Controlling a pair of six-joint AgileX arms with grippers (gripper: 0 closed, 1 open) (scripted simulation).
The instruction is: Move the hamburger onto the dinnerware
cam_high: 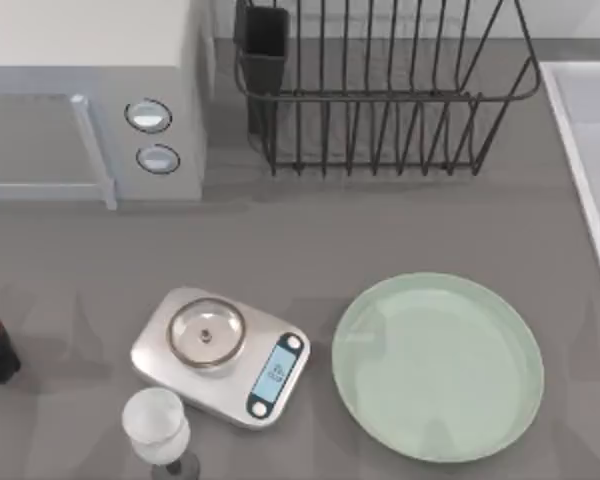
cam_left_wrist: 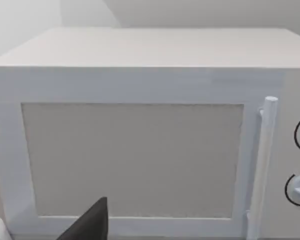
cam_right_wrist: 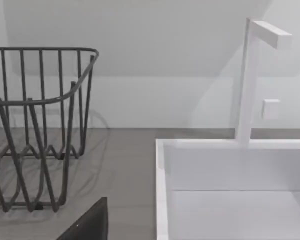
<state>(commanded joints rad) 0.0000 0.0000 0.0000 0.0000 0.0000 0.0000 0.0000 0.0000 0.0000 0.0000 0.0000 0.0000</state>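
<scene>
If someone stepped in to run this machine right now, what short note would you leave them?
Left arm: parked at the table's left edge, facing the white microwave.
Right arm: facing the dark wire dish rack and white sink.
Large round pale mint-green plate: bare, on the table right of the silver kitchen scale, with a small clear stemmed glass near it.
Hamburger: I cannot see it, so find it first.
Done: nothing. Left: pick up the hamburger and set it on the plate.
</scene>
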